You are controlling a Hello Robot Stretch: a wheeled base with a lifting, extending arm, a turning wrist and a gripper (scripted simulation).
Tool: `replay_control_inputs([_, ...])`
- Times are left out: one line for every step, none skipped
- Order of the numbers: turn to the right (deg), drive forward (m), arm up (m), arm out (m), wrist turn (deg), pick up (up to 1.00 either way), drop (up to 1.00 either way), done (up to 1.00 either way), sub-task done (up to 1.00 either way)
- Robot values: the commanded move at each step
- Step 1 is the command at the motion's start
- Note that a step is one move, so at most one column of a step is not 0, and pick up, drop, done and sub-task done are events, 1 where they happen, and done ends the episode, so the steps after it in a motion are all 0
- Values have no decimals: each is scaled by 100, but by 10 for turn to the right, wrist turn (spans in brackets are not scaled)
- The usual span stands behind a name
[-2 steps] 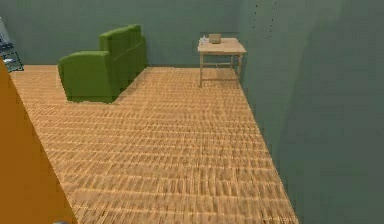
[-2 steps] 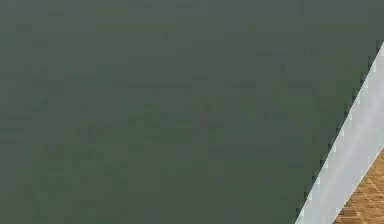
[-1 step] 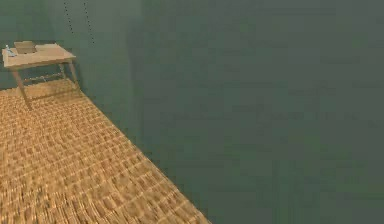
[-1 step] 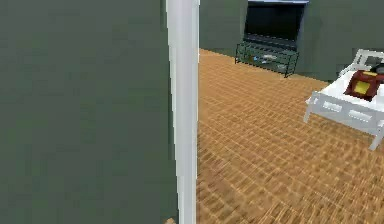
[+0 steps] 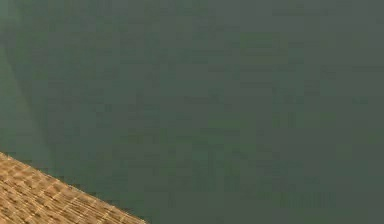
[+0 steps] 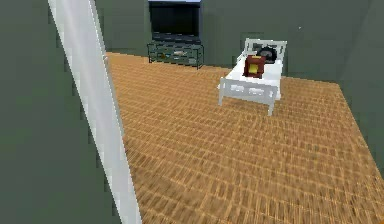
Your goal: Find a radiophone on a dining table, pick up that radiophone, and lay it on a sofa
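- Pincer state: whether it is wide, narrow or holding anything cannot be told from these views.
- Where the radiophone lies cannot be told either; no shape here can be matched to it with confidence.
- In the forward view, a flat, matte wall (image 5: 220, 90) of dark grey-green is seen close ahead, plain and without texture.
- At the forward view's bottom left corner, a wedge of floor (image 5: 50, 200) is met by the wall along a slanted line. It is tan and patterned in short, fine strips, like woven or parquet wood.
- In the arm side view, a smooth white upright post (image 6: 95, 110) with squared edges is seen running from the top edge to the bottom edge, with dark wall on its left.
- The same strip-patterned tan flooring (image 6: 230, 150) is spread out beyond the post, bounded by dark grey-green walls.
- At the floor's far edge, a dark, rectangular television (image 6: 177, 18) is set on a low stand (image 6: 176, 52) of thin dark bars and glassy shelves.
- Near the floor's far right corner, a small white bed (image 6: 247, 95) with a slatted headboard and a footboard is placed.
- On the bed's middle a boxy red-brown object (image 6: 256, 66) is laid, and a dark rounded shape (image 6: 265, 48) is seen at its head end; neither can be identified.
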Motion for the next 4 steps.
replay_control_inputs([0, 25, 0, 0, 0, 0, 0, 0, 0])
replay_control_inputs([-450, 0, 0, 0, 0, 0, 0, 0, 0])
replay_control_inputs([-420, 0, 0, 0, 0, 0, 0, 0, 0])
replay_control_inputs([0, 75, 0, 0, 0, 0, 0, 0, 0])
